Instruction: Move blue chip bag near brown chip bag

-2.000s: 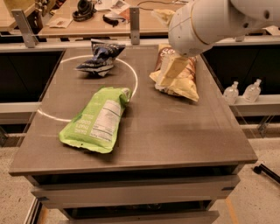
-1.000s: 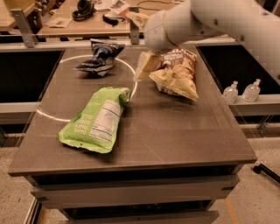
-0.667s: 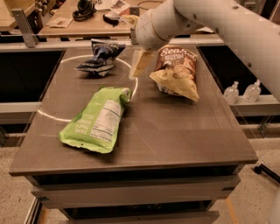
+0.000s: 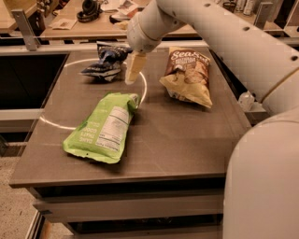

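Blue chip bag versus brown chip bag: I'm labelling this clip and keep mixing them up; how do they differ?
The blue chip bag is small, dark blue and crumpled; the brown chip bag is larger, brown-topped with white lettering. The gripper hangs close beside the blue chip bag, but apart from the brown chip bag. Both lie on the far half of the table.

We see 1 light green pouch (image 4: 105, 128) with a white label lying flat on the dark table (image 4: 187, 140), covering part of a white circle line (image 4: 52, 123). Behind the table stands a wooden bench (image 4: 70, 29) with black headphones (image 4: 88, 9). The gripper (image 4: 133, 69) hangs over the table just beyond the pouch's far end.
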`<control>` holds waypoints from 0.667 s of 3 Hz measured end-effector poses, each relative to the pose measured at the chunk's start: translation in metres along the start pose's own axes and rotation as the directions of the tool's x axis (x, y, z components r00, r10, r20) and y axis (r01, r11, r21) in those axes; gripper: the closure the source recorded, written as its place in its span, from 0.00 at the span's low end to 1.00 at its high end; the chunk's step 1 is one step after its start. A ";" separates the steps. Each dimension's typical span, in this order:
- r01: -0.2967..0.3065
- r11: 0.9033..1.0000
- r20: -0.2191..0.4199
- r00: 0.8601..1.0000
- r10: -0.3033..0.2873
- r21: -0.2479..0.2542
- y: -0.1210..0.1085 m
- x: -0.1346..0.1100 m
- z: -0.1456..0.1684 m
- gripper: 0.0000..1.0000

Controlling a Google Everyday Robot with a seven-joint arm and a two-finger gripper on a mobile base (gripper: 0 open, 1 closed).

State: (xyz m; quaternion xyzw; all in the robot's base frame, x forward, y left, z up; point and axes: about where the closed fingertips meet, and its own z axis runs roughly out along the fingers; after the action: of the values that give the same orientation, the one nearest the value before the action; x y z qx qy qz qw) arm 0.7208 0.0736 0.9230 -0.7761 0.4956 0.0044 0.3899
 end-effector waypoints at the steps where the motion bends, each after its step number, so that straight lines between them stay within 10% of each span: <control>1: 0.005 1.000 0.008 1.000 -0.005 -0.028 -0.002 -0.007 0.016 0.00; 2: 0.008 0.999 0.037 0.999 -0.006 -0.050 -0.001 -0.016 0.031 0.00</control>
State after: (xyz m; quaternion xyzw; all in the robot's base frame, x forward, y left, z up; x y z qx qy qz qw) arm 0.7252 0.1053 0.9084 -0.7871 0.4854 0.0295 0.3795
